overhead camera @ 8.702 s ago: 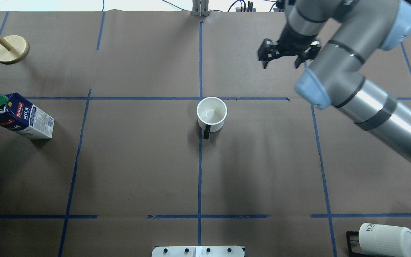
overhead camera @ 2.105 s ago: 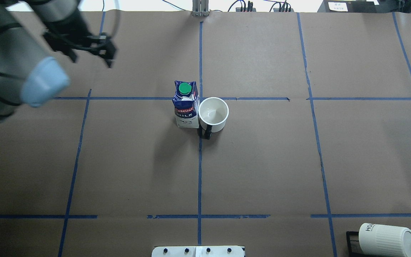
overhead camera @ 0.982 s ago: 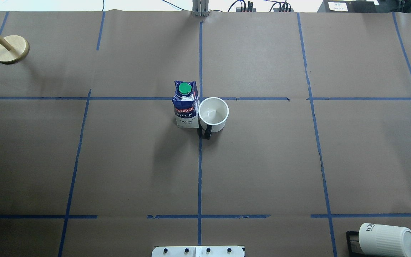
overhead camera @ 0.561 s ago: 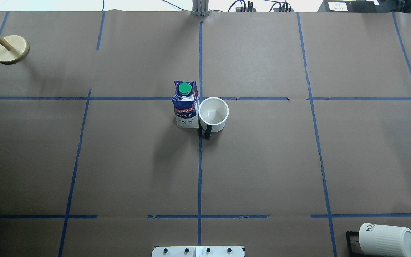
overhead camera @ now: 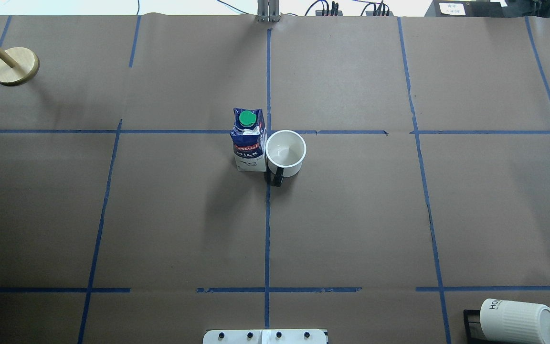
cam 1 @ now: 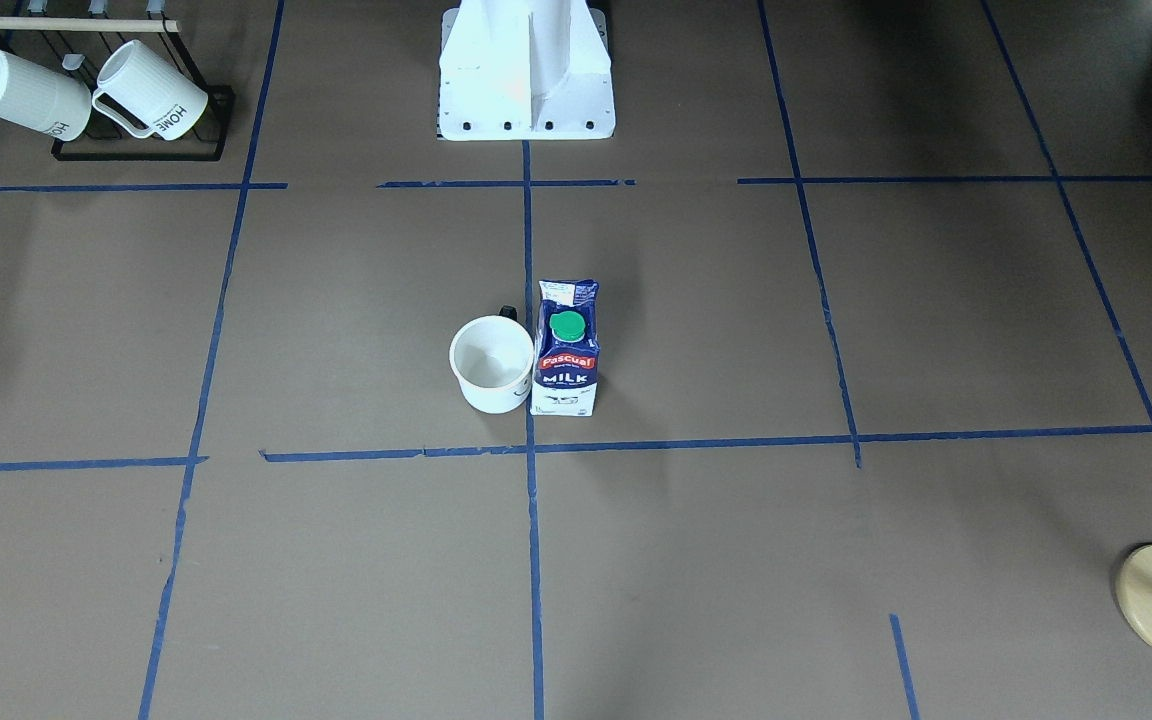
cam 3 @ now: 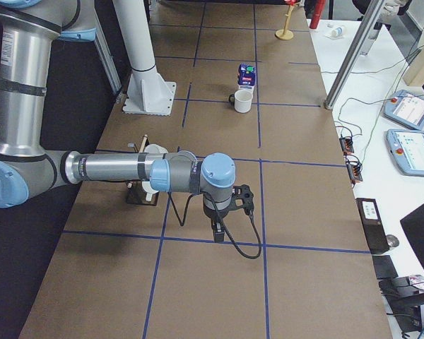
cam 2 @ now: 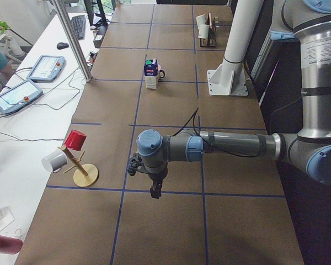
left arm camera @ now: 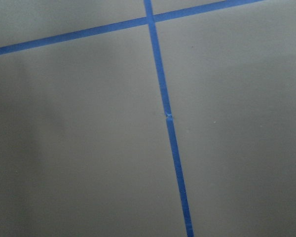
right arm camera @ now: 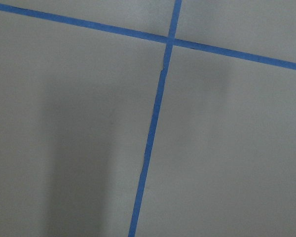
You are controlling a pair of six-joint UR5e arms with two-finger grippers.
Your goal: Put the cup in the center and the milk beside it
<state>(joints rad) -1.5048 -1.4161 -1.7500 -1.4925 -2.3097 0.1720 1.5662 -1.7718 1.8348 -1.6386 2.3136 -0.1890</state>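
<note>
- Nearest the robot, the white base plate (overhead camera: pixel 265 336) lies at the table's (overhead camera: pixel 351 224) edge. At the robot's right corner, two ribbed white mugs (overhead camera: pixel 516 320) hang tilted on a black rack (overhead camera: pixel 470 324).
- The left gripper (cam 2: pixel 153 191) hangs fingers-down over the brown paper at the table's left end, near a wooden mug tree (cam 2: pixel 80 168). It shows only in that side view, so I cannot tell how wide its fingers stand, but they hold nothing.
- The right gripper (cam 3: pixel 218 233) hangs the same way at the opposite end. Its opening cannot be judged either, but it is empty too.
- Both wrist cameras see only brown paper and blue tape.
- The cup (overhead camera: pixel 285 153) stands upright in the middle square. It is smooth and white, its mouth is open and empty, and its black handle (overhead camera: pixel 277 177) points toward the robot.
- The milk (overhead camera: pixel 249 143) stands upright on the cup's left, hard against it, and seems to touch it. It is a dark blue carton with a green cap (overhead camera: pixel 247 118), a red label and white lettering, and it is taller than the cup.
- The centre tape line (overhead camera: pixel 267 229) runs between the two, and both stand just short of the cross line.
- Cup and milk are well apart from both grippers, with neither gripper anywhere near them.
- Farthest off, the mug tree's round foot sits at the far left corner.
- 8.7 s ago the carton stood at the table's left side, the cup was alone in the centre, and the right arm reached over the table.
- 2.1 s ago the left arm was over the far left squares, and now no arm shows overhead.
- Over the last second, nothing on the table has shifted.
</note>
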